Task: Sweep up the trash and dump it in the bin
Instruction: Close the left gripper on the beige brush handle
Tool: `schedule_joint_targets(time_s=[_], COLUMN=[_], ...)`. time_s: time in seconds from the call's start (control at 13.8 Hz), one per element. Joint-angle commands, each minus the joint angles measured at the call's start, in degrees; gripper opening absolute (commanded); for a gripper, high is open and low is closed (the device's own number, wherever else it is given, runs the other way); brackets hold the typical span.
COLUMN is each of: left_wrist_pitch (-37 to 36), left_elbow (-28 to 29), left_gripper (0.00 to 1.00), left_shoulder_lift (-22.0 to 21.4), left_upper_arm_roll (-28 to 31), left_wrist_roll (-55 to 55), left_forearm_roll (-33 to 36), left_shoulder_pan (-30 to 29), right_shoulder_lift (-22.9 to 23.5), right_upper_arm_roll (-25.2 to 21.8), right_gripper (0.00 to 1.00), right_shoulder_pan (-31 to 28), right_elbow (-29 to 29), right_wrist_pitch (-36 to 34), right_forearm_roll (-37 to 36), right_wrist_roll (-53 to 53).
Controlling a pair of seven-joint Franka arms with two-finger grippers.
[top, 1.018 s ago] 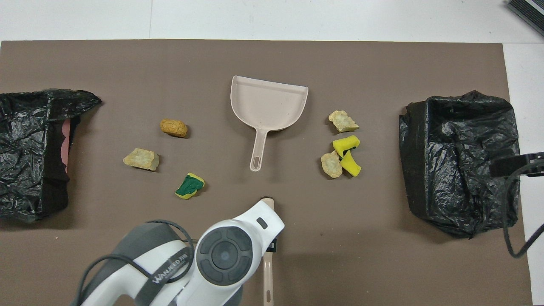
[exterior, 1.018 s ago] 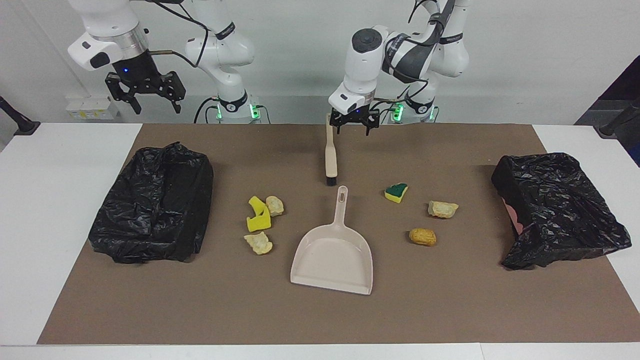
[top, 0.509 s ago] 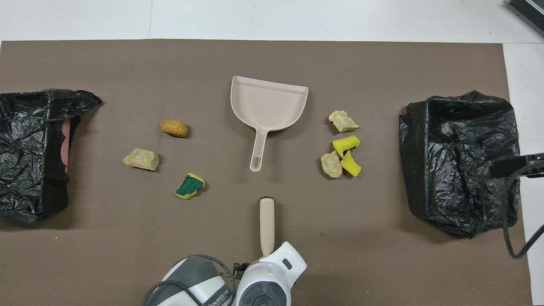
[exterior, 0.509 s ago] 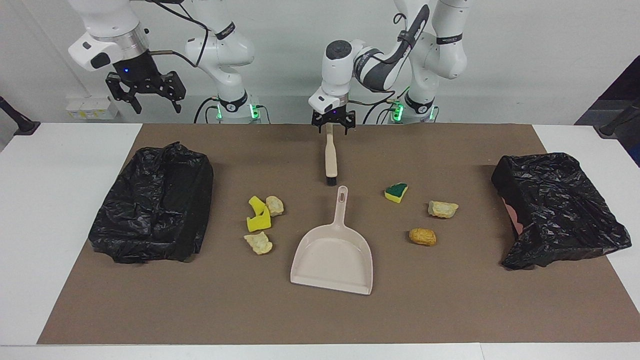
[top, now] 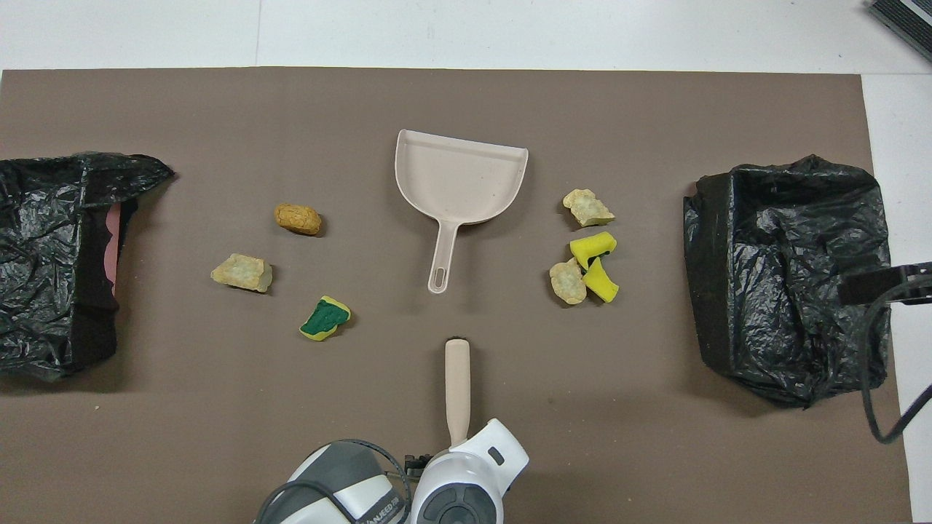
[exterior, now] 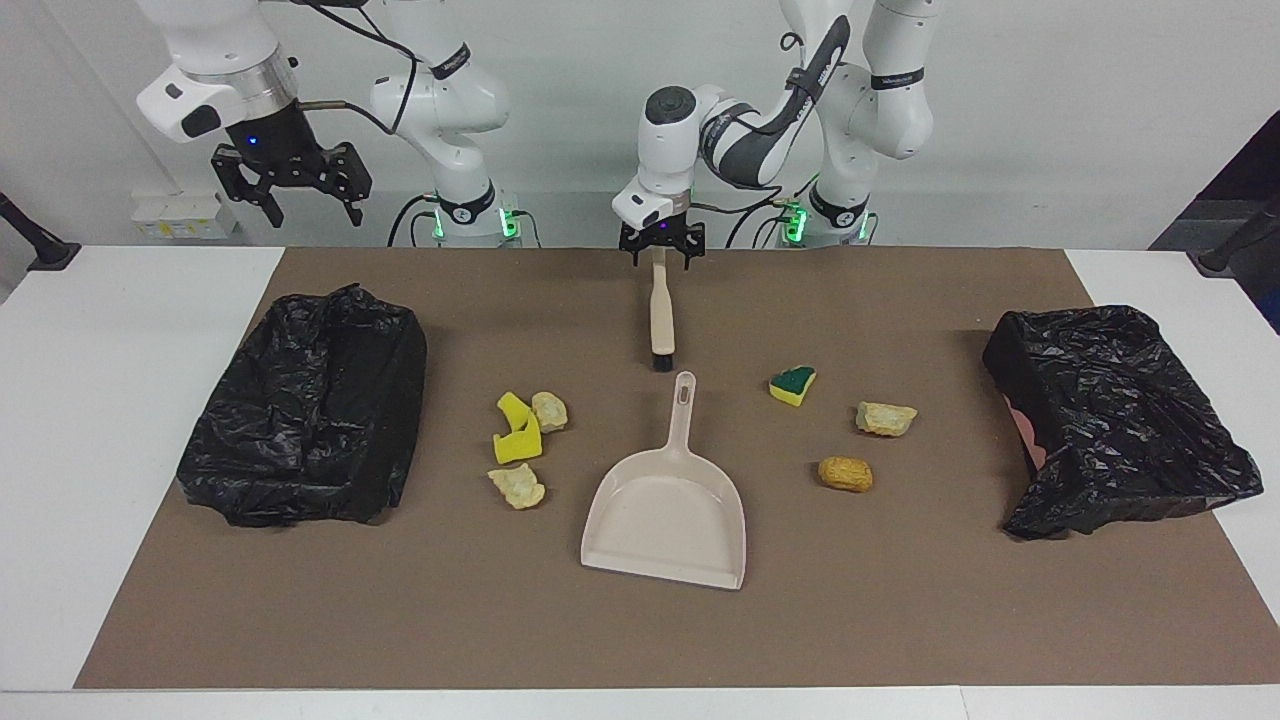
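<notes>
The left hand (exterior: 660, 255) hangs wide open over the brush (exterior: 661, 318) handle's end near the surface's robot-side edge; it should settle squarely astride it before closing; the right hand (exterior: 291, 180), open, waits above the black-lined bin (exterior: 305, 435); the trash (exterior: 520, 440) flanks the dustpan (exterior: 667, 510) mid-surface, nothing obstructing.

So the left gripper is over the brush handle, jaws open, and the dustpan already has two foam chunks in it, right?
Not quite: the dustpan is empty in the overhead view; all the foam chunks lie on the mat beside it. The rest holds: the left gripper is over the brush handle, jaws open.
</notes>
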State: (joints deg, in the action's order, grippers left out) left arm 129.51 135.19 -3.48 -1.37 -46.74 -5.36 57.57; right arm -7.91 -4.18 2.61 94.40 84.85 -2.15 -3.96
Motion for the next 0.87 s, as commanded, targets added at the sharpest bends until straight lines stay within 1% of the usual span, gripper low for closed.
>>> schedule_joint_targets(time_s=[0.0,0.07,0.22,0.29,0.44,0.58,0.73,0.8], left_wrist_pitch=[1.6,2.0,2.9,2.7,2.2,0.8,-2.5,-4.6], left_elbow=[1.0,1.0,0.9,0.6,0.2,-0.3,-2.0,-3.3], left_gripper=[1.00,0.99,0.52,0.33,0.00,0.00,0.00,0.00], left_shoulder_lift=[0.3,0.8,1.5,1.5,1.7,0.9,0.1,-0.2], left_upper_arm_roll=[0.9,0.9,1.0,1.0,1.1,1.3,2.2,2.3], left_wrist_roll=[-0.3,-0.4,-0.2,-0.2,-0.1,0.0,0.0,-0.1], left_forearm_roll=[-1.1,-1.1,-1.7,-1.8,-1.8,-1.8,-1.8,-1.8], left_shoulder_pan=[0.9,1.1,0.7,0.7,0.4,0.3,0.1,-1.3], right_shoulder_lift=[-1.3,-1.3,-1.5,-1.7,-1.7,-1.7,-1.7,-1.7], right_upper_arm_roll=[0.5,0.5,0.5,0.5,0.5,0.5,0.5,0.5], right_gripper=[1.00,1.00,1.00,1.00,1.00,1.00,1.00,1.00], right_shoulder_pan=[-0.8,-0.8,-0.8,-0.8,-0.8,-0.8,-0.8,-0.8], right_elbow=[1.0,1.0,1.0,1.0,1.1,1.1,1.1,1.1], right_wrist_pitch=[-1.2,-1.2,-2.1,-2.4,-2.4,-2.3,-2.4,-2.4], right_forearm_roll=[0.7,0.7,0.7,0.7,0.7,0.7,0.7,0.7], right_wrist_roll=[-1.5,-1.5,-1.5,-1.5,-1.5,-1.5,-1.5,-1.5])
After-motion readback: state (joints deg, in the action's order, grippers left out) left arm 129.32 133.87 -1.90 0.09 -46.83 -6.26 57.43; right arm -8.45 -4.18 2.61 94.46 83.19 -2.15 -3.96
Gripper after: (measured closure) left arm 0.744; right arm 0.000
